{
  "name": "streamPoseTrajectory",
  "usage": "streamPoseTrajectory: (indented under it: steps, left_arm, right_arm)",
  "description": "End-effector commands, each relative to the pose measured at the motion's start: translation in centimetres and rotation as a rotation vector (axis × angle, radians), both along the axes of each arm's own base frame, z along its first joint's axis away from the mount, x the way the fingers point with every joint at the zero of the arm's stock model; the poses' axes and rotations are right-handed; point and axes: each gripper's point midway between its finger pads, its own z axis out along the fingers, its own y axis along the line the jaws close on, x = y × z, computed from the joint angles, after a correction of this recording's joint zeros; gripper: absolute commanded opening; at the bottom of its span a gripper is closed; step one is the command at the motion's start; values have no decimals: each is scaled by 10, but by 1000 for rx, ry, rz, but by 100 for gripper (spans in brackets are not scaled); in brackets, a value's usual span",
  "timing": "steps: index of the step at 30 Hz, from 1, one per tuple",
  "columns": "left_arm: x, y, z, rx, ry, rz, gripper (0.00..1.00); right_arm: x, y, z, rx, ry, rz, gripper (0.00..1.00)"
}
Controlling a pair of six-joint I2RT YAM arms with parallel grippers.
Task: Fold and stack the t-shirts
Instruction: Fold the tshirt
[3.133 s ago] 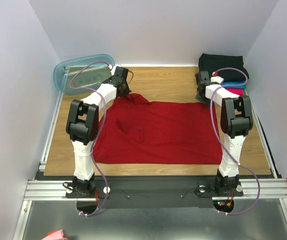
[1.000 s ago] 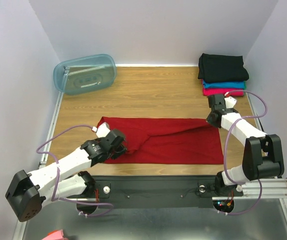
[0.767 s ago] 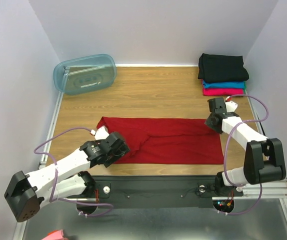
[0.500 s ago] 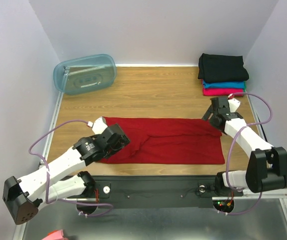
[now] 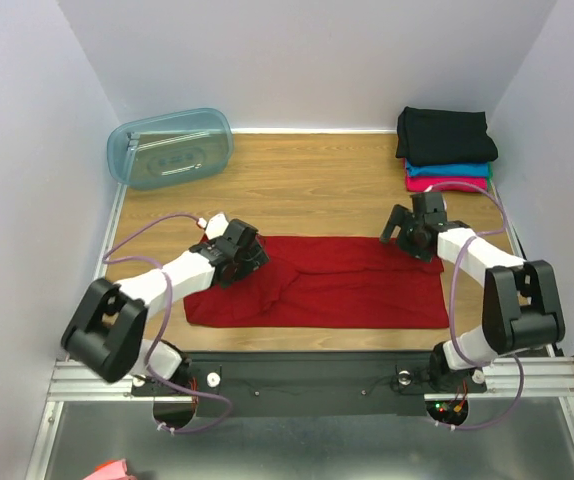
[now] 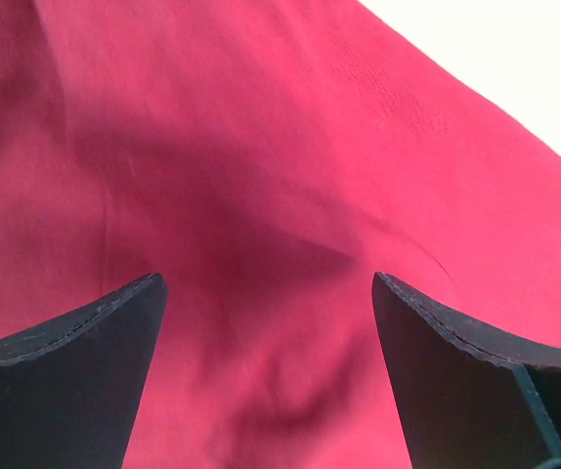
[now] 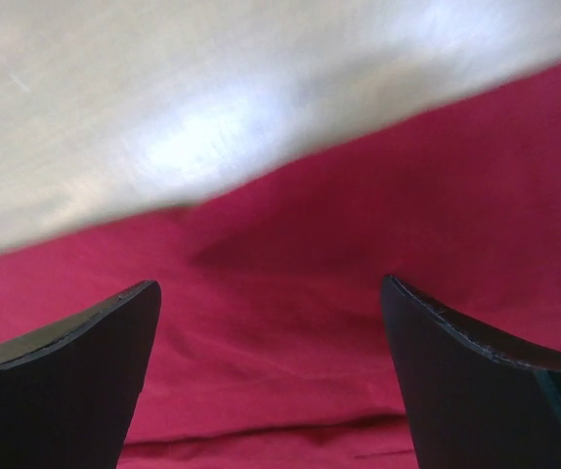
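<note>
My left fingers and right fingers are both spread wide over the red shirt on the bench.

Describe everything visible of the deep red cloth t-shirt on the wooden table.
The deep red soft cloth t-shirt lies flat on the wooden table near its front edge, as a wide band, seemingly folded lengthwise. The cloth looks plain and matte, with soft creases left of the middle. The left end effector hangs open over its far left corner, the right end effector open over its far right edge; whether either touches the cloth cannot be told.
</note>
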Motion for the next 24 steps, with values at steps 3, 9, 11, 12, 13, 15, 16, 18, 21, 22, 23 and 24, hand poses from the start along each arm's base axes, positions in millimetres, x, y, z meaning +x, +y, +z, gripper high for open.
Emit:
streamPoseTrajectory:
  steps: [3,9,11,12,13,15,16,18,21,22,23,24]
  left_arm:
    - [48,-16,-16,-2,-52,-81,98]
    - [134,-50,-44,54,-14,-201,96]
    - [174,-82,-18,21,-41,-290,94]
    - [185,-93,-16,11,-44,-319,92]
    - [213,-111,-11,-7,-71,-333,90]
    - [233,-132,-9,-37,-90,-387,91]
    - [241,-137,-37,-34,-52,-389,90]
    - [279,-161,-4,-72,-135,-404,90]
    - [311,-197,-12,-181,-185,-454,98]
    - [318,-204,0,-214,-228,-455,98]
    - [318,-205,-9,-229,-227,-452,99]
    - [328,-211,1,-269,-298,-447,99]
  right_arm:
    - [-21,25,-22,47,23,79,100]
    - [-74,49,-36,104,55,108,100]
    - [-96,72,-32,178,55,145,100]
    - [-105,79,-33,208,63,149,100]
    - [-115,90,-31,261,79,166,100]
    - [-137,111,-30,332,94,192,100]
    - [-143,115,-31,335,96,195,100]
    - [-169,138,-33,362,127,254,100]
    - [-202,170,-40,373,188,357,100]
    - [-209,179,-42,377,203,389,100]
    - [-222,194,-42,390,213,452,100]
    - [-227,202,-45,385,228,476,100]
